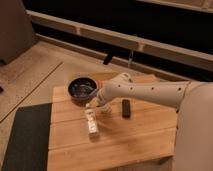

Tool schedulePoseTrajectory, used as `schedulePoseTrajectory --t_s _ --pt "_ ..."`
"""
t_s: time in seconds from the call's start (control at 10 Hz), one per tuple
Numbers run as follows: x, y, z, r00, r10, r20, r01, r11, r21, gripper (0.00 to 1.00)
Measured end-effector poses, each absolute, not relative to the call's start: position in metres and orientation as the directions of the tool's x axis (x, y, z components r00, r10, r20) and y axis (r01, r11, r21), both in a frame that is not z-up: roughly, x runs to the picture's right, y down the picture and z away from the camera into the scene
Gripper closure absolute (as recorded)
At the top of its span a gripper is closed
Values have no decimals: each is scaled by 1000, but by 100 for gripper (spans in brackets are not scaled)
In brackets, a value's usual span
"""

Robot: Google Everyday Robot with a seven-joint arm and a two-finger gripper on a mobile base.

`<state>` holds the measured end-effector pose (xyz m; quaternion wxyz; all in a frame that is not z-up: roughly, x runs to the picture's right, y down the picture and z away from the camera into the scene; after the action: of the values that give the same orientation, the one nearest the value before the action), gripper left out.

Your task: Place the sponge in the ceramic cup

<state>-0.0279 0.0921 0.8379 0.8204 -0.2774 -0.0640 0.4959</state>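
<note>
My gripper (pixel 101 102) hangs at the end of the white arm that reaches in from the right. It is low over the middle of the wooden table (pixel 130 140), just right of the dark bowl. Just to its right a small pale round shape, the ceramic cup (pixel 106 109), shows only as a sliver. The wrist covers most of the cup. The sponge is hidden from view; I cannot tell whether the gripper holds it.
A wide dark bowl (pixel 82 89) stands at the table's back left. A long white bottle (pixel 91 122) lies just in front of the gripper. A black rectangular block (pixel 126 108) lies to its right. Something orange (pixel 101 76) sits at the far edge. A dark mat (pixel 25 135) lies on the floor to the left.
</note>
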Motion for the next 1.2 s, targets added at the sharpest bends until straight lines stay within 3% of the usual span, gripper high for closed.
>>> schedulePoseTrajectory --t_s 0.7,1.2 --pt "-2 63 830 508 837 -205 -814 388 -432 40" --pt "-28 64 826 474 868 -149 -783 338 -522 40"
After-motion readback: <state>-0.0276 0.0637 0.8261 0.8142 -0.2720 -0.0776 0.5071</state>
